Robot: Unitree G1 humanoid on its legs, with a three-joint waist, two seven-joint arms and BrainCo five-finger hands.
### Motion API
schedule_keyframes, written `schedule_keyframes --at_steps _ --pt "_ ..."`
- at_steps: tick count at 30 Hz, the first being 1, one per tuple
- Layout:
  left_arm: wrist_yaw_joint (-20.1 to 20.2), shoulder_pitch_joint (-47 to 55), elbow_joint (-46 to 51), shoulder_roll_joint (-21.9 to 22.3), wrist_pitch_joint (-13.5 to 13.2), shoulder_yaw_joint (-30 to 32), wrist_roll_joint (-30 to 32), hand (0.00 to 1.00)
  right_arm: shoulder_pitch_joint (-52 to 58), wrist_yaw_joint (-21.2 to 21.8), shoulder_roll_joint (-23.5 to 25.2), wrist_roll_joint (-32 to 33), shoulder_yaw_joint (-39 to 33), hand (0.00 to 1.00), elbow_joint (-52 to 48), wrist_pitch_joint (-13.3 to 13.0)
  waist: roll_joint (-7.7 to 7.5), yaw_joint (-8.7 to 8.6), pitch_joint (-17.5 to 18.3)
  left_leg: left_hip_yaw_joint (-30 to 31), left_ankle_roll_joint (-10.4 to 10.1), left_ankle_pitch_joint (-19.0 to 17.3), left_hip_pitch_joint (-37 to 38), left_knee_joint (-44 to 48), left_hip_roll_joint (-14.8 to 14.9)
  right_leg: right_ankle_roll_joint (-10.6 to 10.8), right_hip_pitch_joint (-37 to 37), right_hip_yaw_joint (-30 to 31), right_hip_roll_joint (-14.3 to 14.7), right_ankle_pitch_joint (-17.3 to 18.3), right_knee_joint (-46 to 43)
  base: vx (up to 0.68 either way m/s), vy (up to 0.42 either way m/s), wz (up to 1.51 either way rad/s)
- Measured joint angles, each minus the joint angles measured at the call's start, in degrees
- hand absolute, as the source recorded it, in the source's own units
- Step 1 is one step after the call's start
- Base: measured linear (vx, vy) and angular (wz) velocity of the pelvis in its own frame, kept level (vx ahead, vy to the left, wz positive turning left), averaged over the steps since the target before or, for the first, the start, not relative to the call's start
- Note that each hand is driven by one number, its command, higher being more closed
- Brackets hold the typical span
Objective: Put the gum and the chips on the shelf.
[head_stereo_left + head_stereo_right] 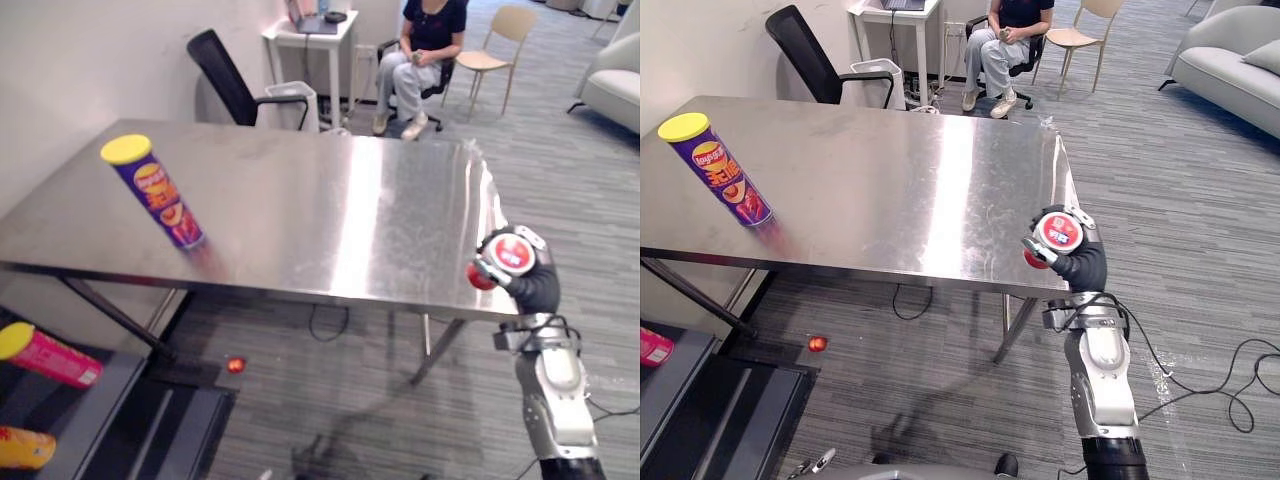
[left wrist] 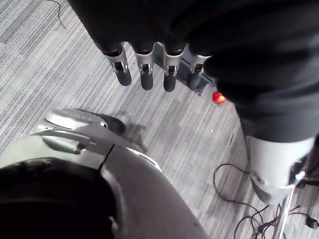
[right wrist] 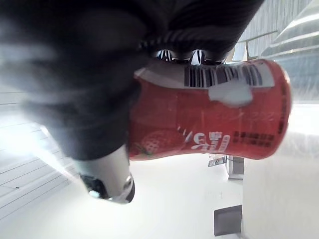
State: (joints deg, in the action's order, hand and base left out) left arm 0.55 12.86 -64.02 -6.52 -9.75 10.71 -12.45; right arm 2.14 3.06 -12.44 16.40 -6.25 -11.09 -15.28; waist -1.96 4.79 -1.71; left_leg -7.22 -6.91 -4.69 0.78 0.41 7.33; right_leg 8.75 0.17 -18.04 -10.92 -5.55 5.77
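Our right arm point(image 1: 1100, 375) comes up from the lower right with the wrist bent. Our right hand point(image 1: 1082, 268) is closed round the red gum can point(image 1: 1058, 232), and the thumb point(image 3: 107, 181) is wrapped round it too. Our left hand point(image 2: 167, 74) hangs low over the floor, its fingers point(image 2: 122, 72) straight and loose, holding nothing

the left hand point(image 2: 169, 74) hangs with straight fingers point(image 2: 122, 69) above grey striped carpet point(image 2: 55, 64), where a small red object point(image 2: 218, 97) lies
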Motion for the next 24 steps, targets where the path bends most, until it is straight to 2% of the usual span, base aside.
schedule_keyframes --at_steps 2,5,7,9,10,12,13,14,15,16,17,18,19,20,21,24 --pt "0.39 -0.04 -0.18 0.23 0.06 -0.07 -0.13 0.00 0.71 -0.01 0.13 0.01 -0.77 1.00 -0.01 0.03 0.30 0.00 -0.12 -0.10 -0.15 -0.95 -0.45 1.57 0.52 -0.08 -1.00 0.43 0.02 1.18 -2.36 0.00 0.000 -0.08" --pt "1.44 -0.36 -0.74 0.14 0.37 -0.92 -0.99 0.00 0.20 -0.01 1.11 0.06 -0.17 1.00 -0.28 0.02 1.29 0.02 -1.97 0.67 -0.20 -7.29 -5.85 15.27 2.30 -0.33 -6.90 1.86 -1.43 9.30 -18.39 -0.04 0.019 -0.06" --pt "1.93 -0.34 -0.89 0.06 0.42 -1.49 -2.88 0.00 0.00 -0.05 1.26 0.49 1.75 1.00 -0.17 0.03 1.44 0.20 -3.19 2.58 -0.28 -9.06 -6.69 19.89 2.50 -0.37 -6.84 1.40 -2.26 12.44 -23.55 -0.07 -0.038 0.22" --pt "2.20 -0.20 -0.91 0.11 0.48 -1.69 -4.98 0.00 -1.66 0.04 1.23 1.77 4.85 1.00 0.35 0.04 1.92 0.40 -3.69 4.58 -0.31 -9.05 -6.98 20.10 2.48 -0.67 -6.44 -0.18 -2.48 13.50 -25.04 -0.09 -0.075 0.47" --pt "2.42 -0.27 -0.62 0.19 0.48 -1.86 -5.44 0.00 -3.26 0.05 1.28 2.26 6.31 1.00 0.61 0.02 2.24 0.32 -3.97 6.83 -0.66 -8.17 -8.01 19.06 2.41 -0.79 -6.31 -2.32 -2.52 13.55 -25.00 -0.13 -0.105 0.77" --pt "2.77 -0.26 0.03 0.15 0.51 -1.88 -5.42 0.00 -5.24 0.04 1.32 2.73 7.24 1.00 0.85 -0.03 2.05 0.36 -4.15 11.01 -1.25 -3.95 -10.03 14.71 1.59 -1.52 -6.83 -6.60 -3.09 13.94 -24.65 -0.15 -0.152 1.31" --pt "3.08 -0.27 0.37 0.15 0.50 -1.87 -5.34 0.00 -7.20 -0.03 1.07 2.90 7.08 1.00 1.01 -0.03 2.45 0.54 -4.38 14.45 -1.78 0.99 -10.92 9.05 1.33 -2.41 -8.08 -10.20 -3.45 14.45 -24.61 -0.13 -0.170 1.54" --pt "3.12 -0.21 0.38 0.47 0.58 -1.83 -5.31 0.00 -8.54 -0.05 0.83 3.31 6.90 1.00 1.10 -0.01 3.42 0.91 -4.95 16.01 -0.97 4.10 -11.26 5.24 1.70 -3.31 -8.47 -11.91 -2.75 14.97 -24.78 -0.13 -0.170 1.35" --pt "3.12 -0.11 0.38 0.78 0.63 -1.78 -5.31 0.00 -9.34 -0.10 0.62 3.93 6.73 1.00 1.10 -0.01 3.53 1.11 -5.02 15.85 2.00 5.15 -11.32 1.87 2.20 -4.25 -8.93 -13.13 -2.52 15.06 -24.62 -0.17 -0.142 1.11" --pt "3.11 -0.25 -0.30 0.71 1.37 -0.97 -5.31 0.00 -10.19 -0.44 0.71 3.92 6.46 1.00 1.47 0.07 3.81 1.51 -5.25 8.69 9.90 1.48 -11.59 -2.55 4.14 -6.09 -8.85 -16.49 -2.33 13.87 -21.95 -0.21 -0.149 1.21" --pt "3.10 -1.05 -1.18 0.70 1.74 0.12 -5.32 0.00 -10.42 -0.74 0.61 3.90 5.75 1.00 1.51 0.03 2.81 1.67 -5.58 0.61 11.45 0.26 -13.41 -0.34 4.83 -7.21 -8.88 -18.73 -3.51 12.70 -19.40 -0.22 -0.184 1.49" --pt "3.09 -1.29 -1.50 1.14 2.11 1.11 -5.30 0.00 -11.22 -1.21 0.70 3.81 4.25 1.00 2.45 0.13 2.35 1.67 -5.84 -7.39 11.15 2.79 -15.61 7.76 5.89 -7.80 -9.05 -22.32 -5.24 11.78 -18.70 -0.14 -0.150 1.26" --pt "3.07 -0.69 -1.48 1.52 2.46 1.53 -5.30 0.00 -11.04 -1.45 0.96 3.81 3.22 1.00 2.69 0.16 2.27 1.66 -5.91 -10.07 10.61 3.37 -15.60 11.39 6.56 -7.95 -8.81 -23.69 -5.61 11.55 -18.55 -0.11 -0.150 1.20" --pt "3.08 0.26 -1.42 2.42 2.59 2.31 -5.26 0.00 -10.34 -1.84 1.73 3.81 0.96 1.00 2.92 0.18 2.96 1.43 -5.60 -13.16 9.68 3.43 -13.41 15.20 7.70 -7.45 -7.86 -26.28 -5.88 11.23 -18.39 -0.09 -0.096 1.12" --pt "3.12 0.95 -1.46 3.21 2.75 3.13 -5.13 0.00 -9.36 -2.64 2.12 3.83 -1.09 1.00 2.91 0.16 3.81 1.03 -5.08 -13.82 7.79 2.99 -10.61 15.90 8.36 -7.41 -6.94 -29.10 -5.94 11.21 -18.40 -0.08 -0.057 1.10" --pt "3.52 1.37 -1.39 3.52 2.80 3.86 -4.28 0.00 -7.56 -2.79 2.05 3.77 -4.51 1.00 2.88 0.25 4.59 -0.21 -4.54 -13.90 3.83 3.84 -4.55 12.08 8.77 -7.11 -7.60 -34.63 -6.90 11.00 -19.81 -0.09 0.097 1.05"
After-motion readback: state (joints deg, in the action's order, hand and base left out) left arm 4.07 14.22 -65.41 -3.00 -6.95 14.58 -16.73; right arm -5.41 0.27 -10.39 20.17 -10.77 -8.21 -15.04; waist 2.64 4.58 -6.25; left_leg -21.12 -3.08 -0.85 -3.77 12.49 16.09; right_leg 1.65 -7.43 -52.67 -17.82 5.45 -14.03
